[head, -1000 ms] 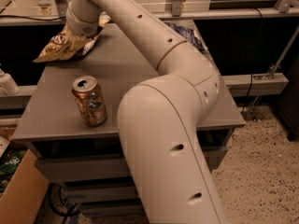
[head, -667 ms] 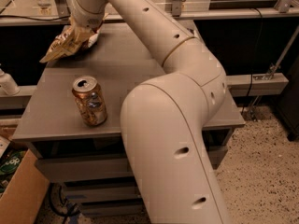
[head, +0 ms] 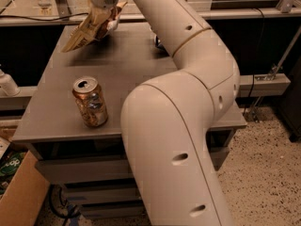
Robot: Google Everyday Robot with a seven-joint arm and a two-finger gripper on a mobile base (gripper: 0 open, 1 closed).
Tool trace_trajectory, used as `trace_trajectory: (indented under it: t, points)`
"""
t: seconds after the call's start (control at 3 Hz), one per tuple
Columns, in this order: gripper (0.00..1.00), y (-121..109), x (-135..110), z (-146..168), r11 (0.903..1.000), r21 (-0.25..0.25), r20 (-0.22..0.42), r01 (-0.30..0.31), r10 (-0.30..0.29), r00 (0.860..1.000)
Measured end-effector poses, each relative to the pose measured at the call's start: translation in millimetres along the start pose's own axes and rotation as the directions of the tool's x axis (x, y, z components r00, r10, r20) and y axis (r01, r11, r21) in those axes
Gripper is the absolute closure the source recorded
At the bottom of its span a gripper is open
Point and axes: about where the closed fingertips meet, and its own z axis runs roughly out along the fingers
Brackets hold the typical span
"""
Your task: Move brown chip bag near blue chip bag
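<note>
Up at the top edge of the view, above the far part of the grey table [head: 117, 60]: the gripper [head: 108, 13], pinched tight on the upper end of the brown chip bag [head: 89, 29]. Hangs below and left of the gripper, tilted, tan end lowest, with a shadow under it on the tabletop. To the right of the gripper and a little lower, only a sliver of the blue chip bag [head: 156, 41], on the table, mostly hidden behind the white arm [head: 188, 46] and apart from the brown chip bag. Between gripper and blue chip bag, open grey tabletop. Well below the gripper, nearer the front edge, 1 upright drink can [head: 90, 102], top opened. Far left and lower, off the table, a white bottle [head: 5, 83]; at the bottom left, a cardboard box [head: 23, 197].
</note>
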Motion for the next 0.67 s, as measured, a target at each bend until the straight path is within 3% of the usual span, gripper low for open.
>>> trace_trajectory:
  t: [0.67]
  points:
    - [1.0, 11.8, 60.1, -24.7, 0.9994, -0.026, -0.144, 0.02, -0.024, 0.989]
